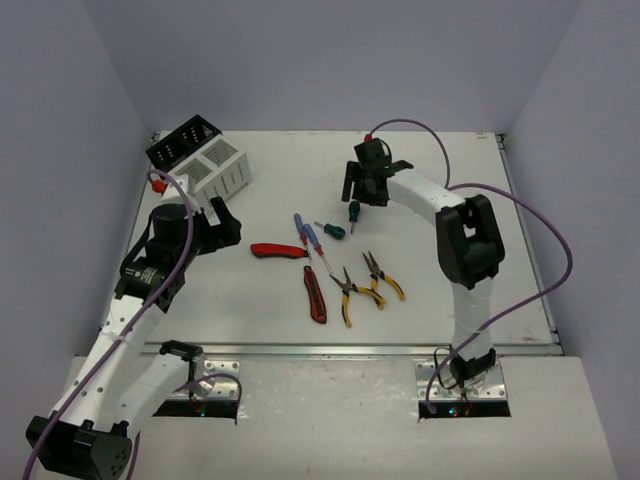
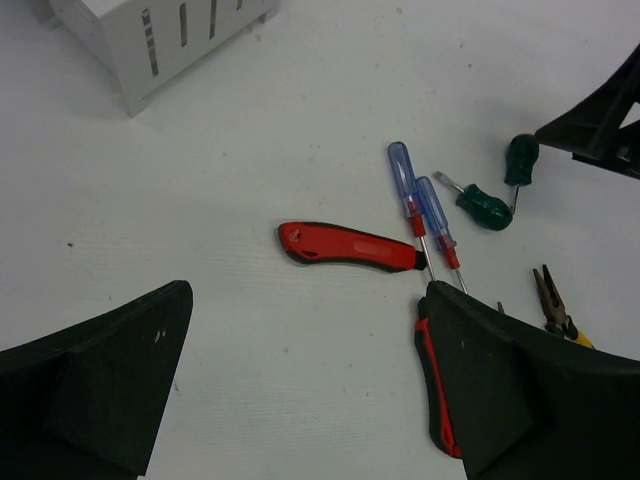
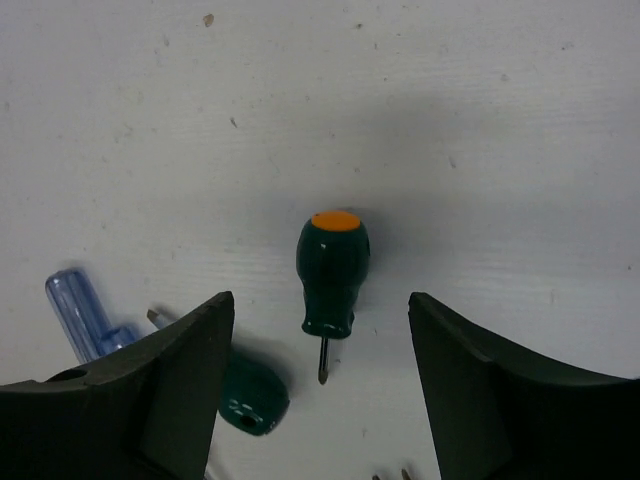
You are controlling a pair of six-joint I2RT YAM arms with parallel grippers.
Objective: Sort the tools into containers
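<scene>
The tools lie mid-table. One red-black utility knife (image 1: pixel 278 251) (image 2: pixel 350 247) lies flat; the second (image 1: pixel 315 295) (image 2: pixel 437 390) is partly hidden by my left finger. Two blue-handled screwdrivers (image 1: pixel 305 232) (image 2: pixel 420 200) lie side by side. Two yellow-handled pliers (image 1: pixel 362 285) lie near the front. Two stubby green screwdrivers (image 1: pixel 345 220) lie under my right gripper (image 1: pixel 365 185) (image 3: pixel 320 300), which is open above the orange-capped one (image 3: pixel 333 265); the other (image 3: pixel 245 395) lies beside its left finger. My left gripper (image 1: pixel 222 225) (image 2: pixel 308 290) is open and empty, above bare table left of the knives.
The joined slotted bins stand at the back left: a black one (image 1: pixel 183 140) and white ones (image 1: pixel 215 170) (image 2: pixel 170 35). Purple cables loop over both arms. A metal rail (image 1: pixel 350 350) runs along the table's near edge.
</scene>
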